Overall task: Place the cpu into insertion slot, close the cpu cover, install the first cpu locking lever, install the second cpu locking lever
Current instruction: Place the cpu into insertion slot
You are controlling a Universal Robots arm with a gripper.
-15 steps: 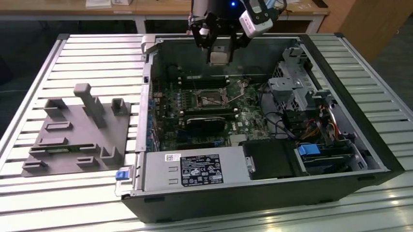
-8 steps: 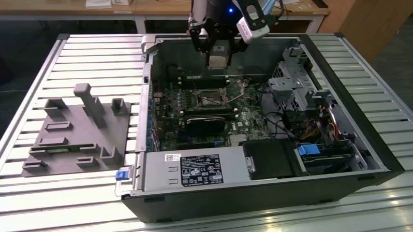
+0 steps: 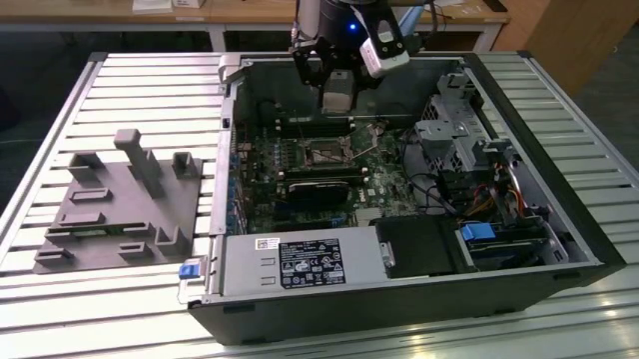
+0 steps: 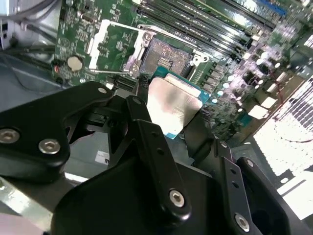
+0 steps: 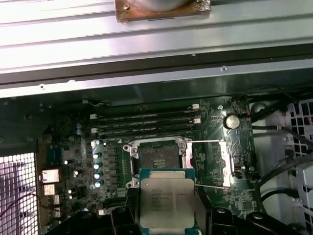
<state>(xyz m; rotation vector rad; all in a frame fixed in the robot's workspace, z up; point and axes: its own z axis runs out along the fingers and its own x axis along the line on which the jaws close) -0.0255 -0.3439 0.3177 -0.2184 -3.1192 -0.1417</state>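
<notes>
We see the hand [image 4: 169,111] set wide on the cpu [image 5: 166,203], gripping its edges. The insertion slot [image 5: 157,155] lies near, apart from it.

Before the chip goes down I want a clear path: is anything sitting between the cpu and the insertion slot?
Nothing visible. The gripper holds the cpu near the insertion slot, whose dark centre lies bare in both wrist views. The cpu cover is swung aside, off the slot.
</notes>
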